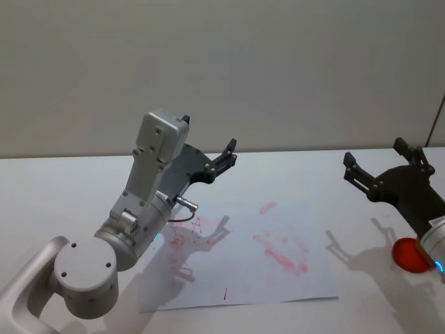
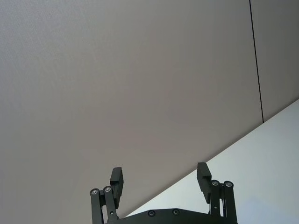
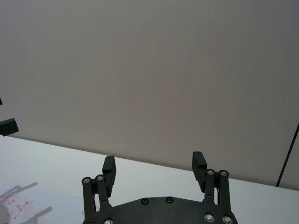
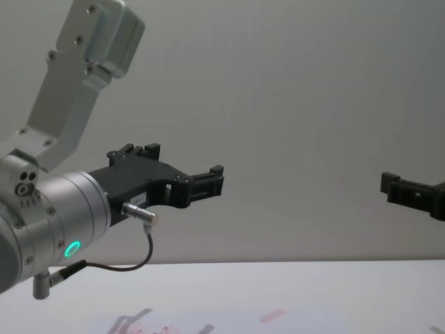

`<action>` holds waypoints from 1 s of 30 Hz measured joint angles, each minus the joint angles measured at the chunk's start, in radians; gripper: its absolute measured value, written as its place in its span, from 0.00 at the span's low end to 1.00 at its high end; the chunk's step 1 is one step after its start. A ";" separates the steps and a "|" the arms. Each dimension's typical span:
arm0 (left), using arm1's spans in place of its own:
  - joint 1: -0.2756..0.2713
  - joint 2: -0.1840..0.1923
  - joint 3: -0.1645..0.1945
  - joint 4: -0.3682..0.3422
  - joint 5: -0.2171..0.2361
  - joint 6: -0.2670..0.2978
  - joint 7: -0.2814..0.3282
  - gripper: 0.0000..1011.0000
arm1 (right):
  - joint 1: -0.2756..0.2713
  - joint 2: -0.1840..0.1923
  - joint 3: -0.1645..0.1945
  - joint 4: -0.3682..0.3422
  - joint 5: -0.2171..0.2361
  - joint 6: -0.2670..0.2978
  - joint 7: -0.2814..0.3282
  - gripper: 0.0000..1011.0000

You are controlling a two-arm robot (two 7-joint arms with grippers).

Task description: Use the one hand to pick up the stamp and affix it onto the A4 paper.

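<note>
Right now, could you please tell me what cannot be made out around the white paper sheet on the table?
Head view: the flat white A4 paper has its far left part behind the arm of the black two-finger left gripper, raised open; its red marks are too small to read.
Head view: a red round object is half covered by the arm of the right gripper, raised open, so I cannot identify it.

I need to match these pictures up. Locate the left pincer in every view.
Head view: the left pincer is left of centre, open, held above the table.
Left wrist view: the left pincer points at the wall, fingers spread.
Right wrist view: one of its fingertips shows at the picture's edge.
Chest view: left of centre, well above the table.
Shared landmark: the line where table meets wall.
</note>
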 joint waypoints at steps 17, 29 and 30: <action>0.000 0.000 0.000 0.000 0.000 0.000 0.000 0.99 | 0.000 0.000 0.000 0.000 0.000 0.000 0.000 0.99; 0.000 0.000 0.000 0.000 0.000 0.000 0.000 0.99 | 0.000 0.000 0.000 0.000 0.000 0.000 0.000 0.99; 0.000 0.000 0.000 0.000 0.000 0.000 0.000 0.99 | 0.000 0.000 0.000 0.000 0.000 0.000 0.000 0.99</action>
